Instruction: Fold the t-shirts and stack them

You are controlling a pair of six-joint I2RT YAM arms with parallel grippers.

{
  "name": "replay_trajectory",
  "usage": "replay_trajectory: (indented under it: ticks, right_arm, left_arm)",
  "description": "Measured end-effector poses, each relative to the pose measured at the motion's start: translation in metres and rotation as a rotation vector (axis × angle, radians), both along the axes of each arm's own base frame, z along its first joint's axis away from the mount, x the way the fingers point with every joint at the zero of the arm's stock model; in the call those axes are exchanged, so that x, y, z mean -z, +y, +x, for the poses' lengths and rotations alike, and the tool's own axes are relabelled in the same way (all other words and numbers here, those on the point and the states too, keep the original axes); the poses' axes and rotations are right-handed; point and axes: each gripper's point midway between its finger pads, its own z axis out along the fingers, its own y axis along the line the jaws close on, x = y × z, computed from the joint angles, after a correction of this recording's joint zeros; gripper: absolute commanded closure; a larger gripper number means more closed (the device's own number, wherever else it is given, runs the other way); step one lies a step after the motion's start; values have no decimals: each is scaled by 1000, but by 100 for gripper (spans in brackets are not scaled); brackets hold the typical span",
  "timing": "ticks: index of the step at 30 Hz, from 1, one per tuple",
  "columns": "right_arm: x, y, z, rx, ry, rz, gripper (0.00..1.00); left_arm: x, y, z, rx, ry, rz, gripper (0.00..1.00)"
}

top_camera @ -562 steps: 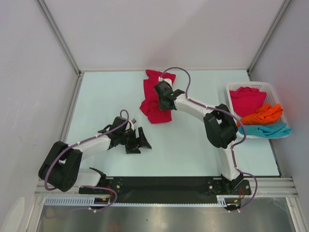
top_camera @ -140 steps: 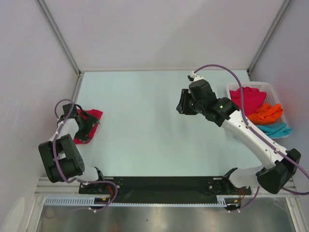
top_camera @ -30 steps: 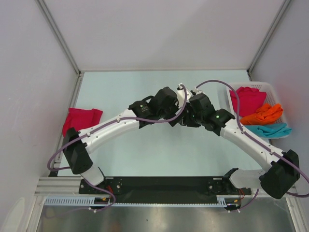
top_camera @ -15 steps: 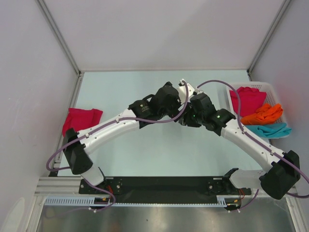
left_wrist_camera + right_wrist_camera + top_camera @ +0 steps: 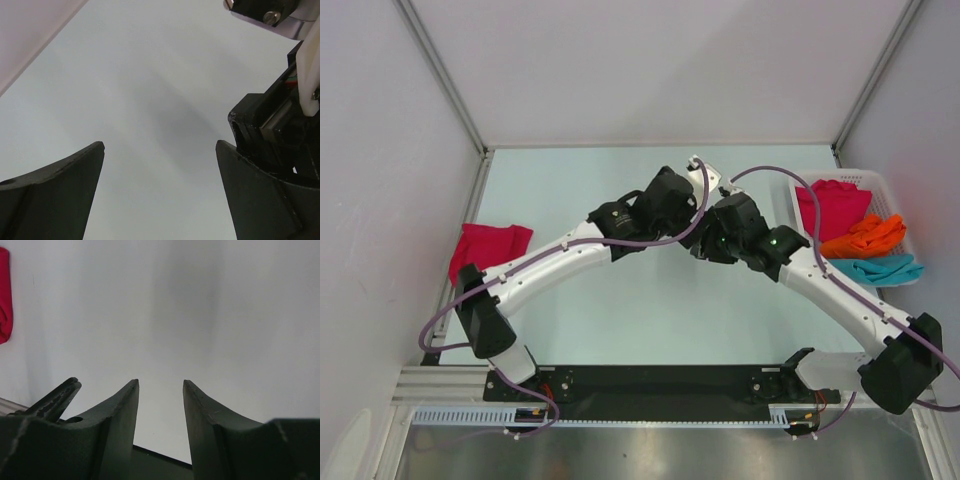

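Observation:
A folded crimson t-shirt (image 5: 490, 248) lies at the table's left edge; its edge also shows in the right wrist view (image 5: 4, 295). Three more t-shirts sit bunched in the white basket (image 5: 898, 200) at the right: crimson (image 5: 832, 208), orange (image 5: 865, 237) and teal (image 5: 882, 268). Both arms meet over the middle of the table, well away from every shirt. My left gripper (image 5: 160, 145) is wide open over bare table. My right gripper (image 5: 160, 382) has a narrower gap between its fingers, with nothing in it.
The right arm's black and white wrist (image 5: 272, 125) sits close beside my left gripper's right finger. Grey walls enclose the pale table (image 5: 580, 190) at the back and sides. The arms' black base rail (image 5: 660, 385) runs along the near edge.
The left arm's wrist has risen and moved well toward the back right, closer over the right arm's wrist. The right arm has also risen and moved sideways. The right gripper has opened partway.

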Motion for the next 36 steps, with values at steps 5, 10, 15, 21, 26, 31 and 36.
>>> replay_trajectory:
  ticks: [5,10,15,21,26,31,36]
  right_arm:
    - [-3,-15,7,40,-9,-32,38]
    - [-25,-54,46,149,-60,14,41]
    - [-16,-110,89,285,-37,53,41]
    - [10,-153,105,395,43,63,37]
    - [11,-198,111,548,40,58,33]
    - [12,-232,112,662,32,28,32]
    - [13,-249,110,718,30,8,32]
  left_arm:
    - [-5,-3,-3,6,42,-36,0]
    - [-7,-14,-5,50,167,-185,0]
    - [15,24,18,-7,371,-388,0]
    - [31,59,18,-77,464,-464,0]
    - [20,48,1,-4,480,-502,0]
    - [19,44,-2,21,489,-517,0]
    - [20,41,-6,45,506,-522,0]
